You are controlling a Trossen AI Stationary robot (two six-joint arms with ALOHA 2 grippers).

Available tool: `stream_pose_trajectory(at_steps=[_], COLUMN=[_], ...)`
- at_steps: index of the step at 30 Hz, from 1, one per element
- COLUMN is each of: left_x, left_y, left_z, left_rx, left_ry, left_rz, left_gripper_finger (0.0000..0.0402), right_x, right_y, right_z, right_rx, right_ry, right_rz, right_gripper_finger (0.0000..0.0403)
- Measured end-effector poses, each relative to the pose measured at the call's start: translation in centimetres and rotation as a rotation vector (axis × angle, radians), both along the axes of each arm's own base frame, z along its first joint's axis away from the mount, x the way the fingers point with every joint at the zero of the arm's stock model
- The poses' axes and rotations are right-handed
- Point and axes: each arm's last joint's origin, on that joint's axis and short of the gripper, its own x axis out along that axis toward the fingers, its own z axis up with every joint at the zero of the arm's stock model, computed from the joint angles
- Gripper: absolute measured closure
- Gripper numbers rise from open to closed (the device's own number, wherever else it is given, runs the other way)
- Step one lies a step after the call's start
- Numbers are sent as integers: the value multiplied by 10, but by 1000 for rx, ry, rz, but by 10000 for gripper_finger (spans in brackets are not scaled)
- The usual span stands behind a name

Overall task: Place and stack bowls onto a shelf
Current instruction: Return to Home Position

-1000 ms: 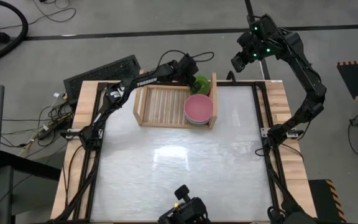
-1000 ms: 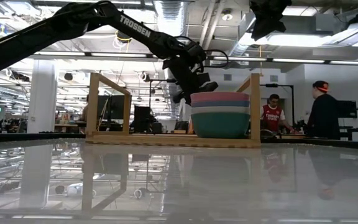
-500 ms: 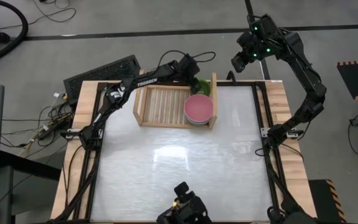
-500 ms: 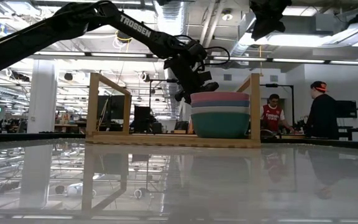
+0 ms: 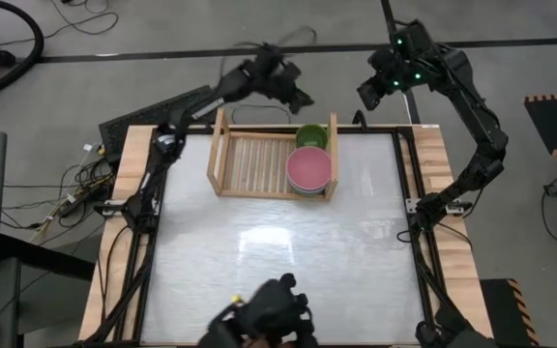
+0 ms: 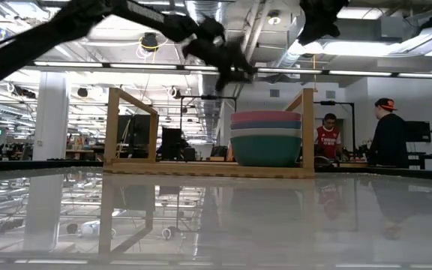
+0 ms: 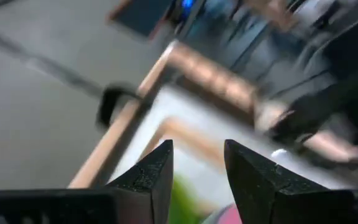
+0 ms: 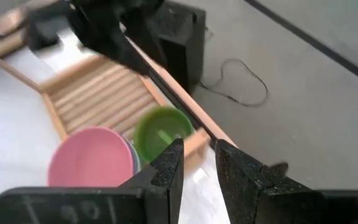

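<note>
Your shelf holds five bowls: pink bowl on blue bowl on white bowl on teal bowl at its right end, one green bowl behind them; left gripper above the back rail and right gripper off the table's far right corner both show jaws slightly parted, empty.

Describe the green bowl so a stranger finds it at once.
Find the wooden shelf at the table's far edge. At its right end a stack is topped by a pink bowl. The green bowl sits just behind it, single, smaller, unstacked.
</note>
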Motion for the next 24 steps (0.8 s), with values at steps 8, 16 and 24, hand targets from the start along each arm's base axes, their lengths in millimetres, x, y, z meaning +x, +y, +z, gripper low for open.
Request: stream_pose_trajectory(at_steps=[8, 16, 24], left_x=[-71, -157, -231], left_y=[-35, -113, -172], left_z=[121, 213, 244], left_rx=[128, 487, 627], left_ry=[-241, -301, -166], left_rz=[-95, -64, 141], left_gripper_finger=[276, 276, 276], right_x=[-1, -31, -78], right_y=[14, 75, 130], right_z=[36, 83, 103], right_rx=[-83, -376, -514], right_ry=[-192, -203, -314], right_rz=[195, 433, 526], right_gripper_finger=[284, 284, 284])
